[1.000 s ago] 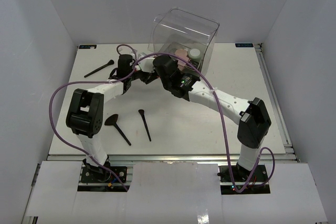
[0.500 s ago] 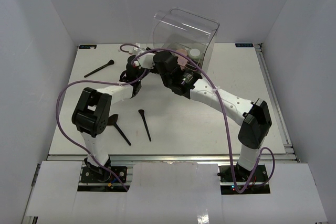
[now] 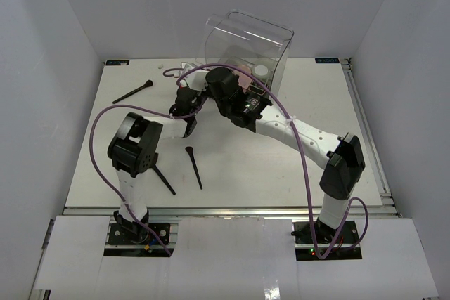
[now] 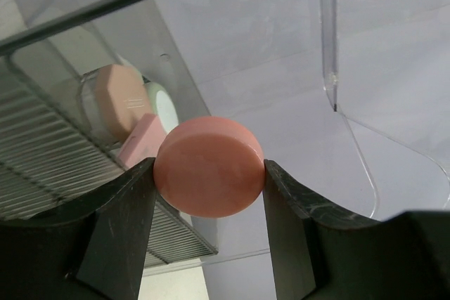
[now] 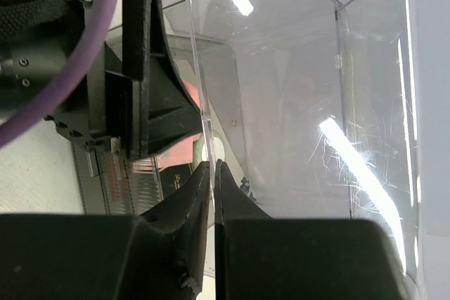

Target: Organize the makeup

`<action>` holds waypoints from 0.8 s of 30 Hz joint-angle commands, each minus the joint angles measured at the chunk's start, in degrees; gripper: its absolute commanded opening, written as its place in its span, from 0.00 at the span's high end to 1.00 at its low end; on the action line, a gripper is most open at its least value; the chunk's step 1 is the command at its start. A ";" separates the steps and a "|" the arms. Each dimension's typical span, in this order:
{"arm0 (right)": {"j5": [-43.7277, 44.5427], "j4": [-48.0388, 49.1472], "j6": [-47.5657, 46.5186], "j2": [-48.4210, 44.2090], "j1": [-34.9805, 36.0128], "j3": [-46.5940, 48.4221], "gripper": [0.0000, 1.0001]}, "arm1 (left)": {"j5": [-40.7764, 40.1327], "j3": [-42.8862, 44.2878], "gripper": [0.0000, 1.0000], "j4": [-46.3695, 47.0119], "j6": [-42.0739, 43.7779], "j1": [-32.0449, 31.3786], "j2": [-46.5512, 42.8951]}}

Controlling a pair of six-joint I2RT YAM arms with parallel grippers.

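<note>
My left gripper is shut on a pink round compact, held at the open mouth of the clear plastic box. Inside the box lie a pink square compact, a peach compact and a white round jar. My right gripper is shut on the thin clear lid edge of the box and holds it tilted up. In the top view both grippers, left and right, meet at the box. Three black-handled brushes lie on the table: one far left, one in the middle, one partly behind the left arm.
The box's ribbed dark drawer top sits just left of the held compact. A black compact shows under the lid. The left gripper's body is close beside my right fingers. White walls enclose the table.
My left arm has swung right, carrying the pink round compact up to the box opening. My right gripper has stayed shut on the lid.
</note>
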 commanded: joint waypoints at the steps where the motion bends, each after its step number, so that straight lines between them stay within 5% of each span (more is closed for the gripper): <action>1: 1.28 1.34 1.40 -3.61 0.06 3.90 0.92 | -5.31 1.63 0.90 7.42 7.29 -2.10 -0.29; 14: 0.84 -1.05 2.35 -2.10 0.21 8.75 0.92 | -13.97 2.29 0.85 17.12 35.73 -5.25 2.92; 24: 0.93 -1.18 2.36 -1.47 0.25 8.76 0.92 | -15.45 7.03 0.77 13.19 42.66 -5.59 5.60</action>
